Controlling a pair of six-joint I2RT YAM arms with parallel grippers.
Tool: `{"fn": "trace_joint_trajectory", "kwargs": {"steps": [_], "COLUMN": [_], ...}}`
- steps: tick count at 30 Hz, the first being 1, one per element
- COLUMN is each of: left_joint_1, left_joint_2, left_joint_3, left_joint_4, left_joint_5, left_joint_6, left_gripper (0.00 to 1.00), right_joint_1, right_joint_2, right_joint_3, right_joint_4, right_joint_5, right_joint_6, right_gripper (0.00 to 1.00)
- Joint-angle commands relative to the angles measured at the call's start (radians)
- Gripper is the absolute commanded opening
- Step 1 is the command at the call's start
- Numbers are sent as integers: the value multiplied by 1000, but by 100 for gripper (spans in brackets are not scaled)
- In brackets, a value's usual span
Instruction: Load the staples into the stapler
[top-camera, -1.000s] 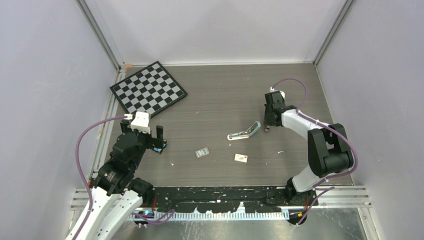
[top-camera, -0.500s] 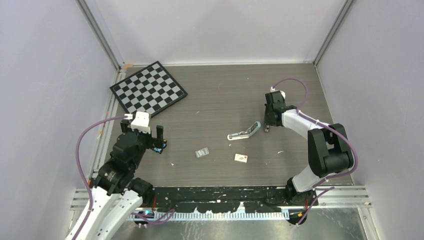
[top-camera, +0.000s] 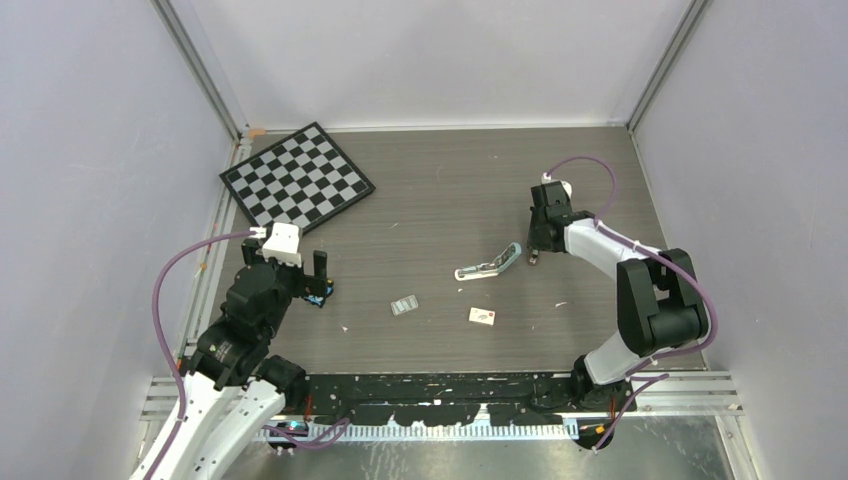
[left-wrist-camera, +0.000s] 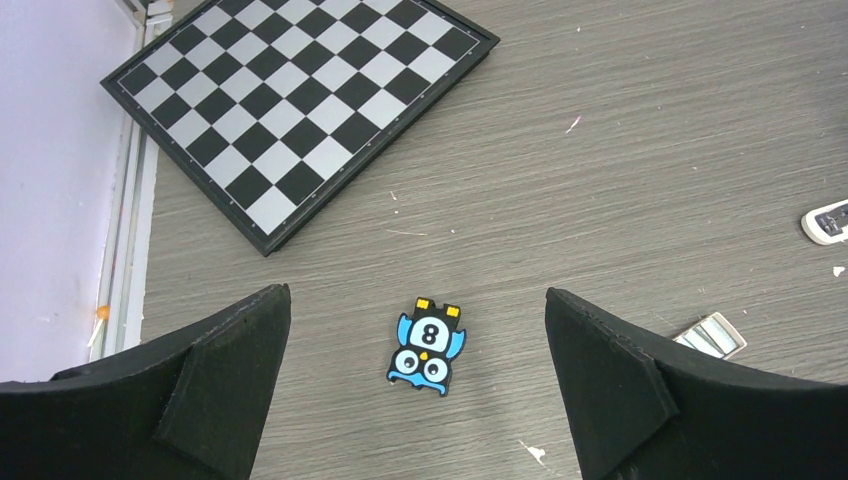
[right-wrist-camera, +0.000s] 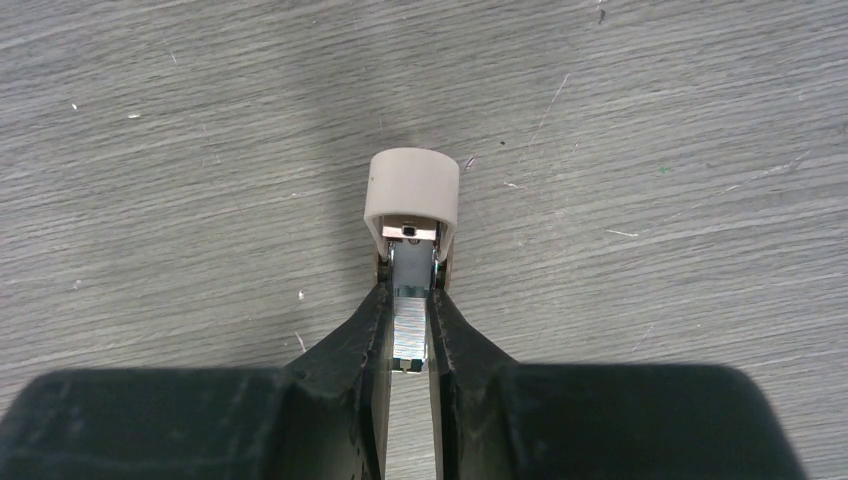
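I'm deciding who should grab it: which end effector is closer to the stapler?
Right. The right end effector sits just right of the stapler's raised blue end, pinching a tan-capped metal piece. The left end effector hangs far to its left, open.

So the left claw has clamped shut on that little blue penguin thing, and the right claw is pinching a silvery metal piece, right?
Not quite. The left gripper stands wide open, and the penguin gadget lies untouched on the table between its fingers, as the left wrist view shows. The right gripper does pinch a silvery metal piece.
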Motion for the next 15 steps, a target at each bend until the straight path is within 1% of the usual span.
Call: {"fn": "trace_joint_trajectory", "kwargs": {"steps": [1, 4, 15], "left_joint_1": [-4, -3, -3], "left_joint_2": [7, 7, 7], "left_joint_3": [2, 2, 2], "left_joint_4": [46, 46, 46], "left_joint_5": [2, 1, 1], "left_joint_6": [-5, -4, -4], "left_gripper": [100, 100, 100], "right_joint_1": [-5, -4, -6], "right_joint_2": [-51, -43, -21], "right_joint_3": [40, 48, 16], "right_joint_4": [-4, -30, 38], "right_joint_5": [16, 33, 26], "right_joint_6": [14, 16, 19], "right_gripper": [21, 20, 20]}}
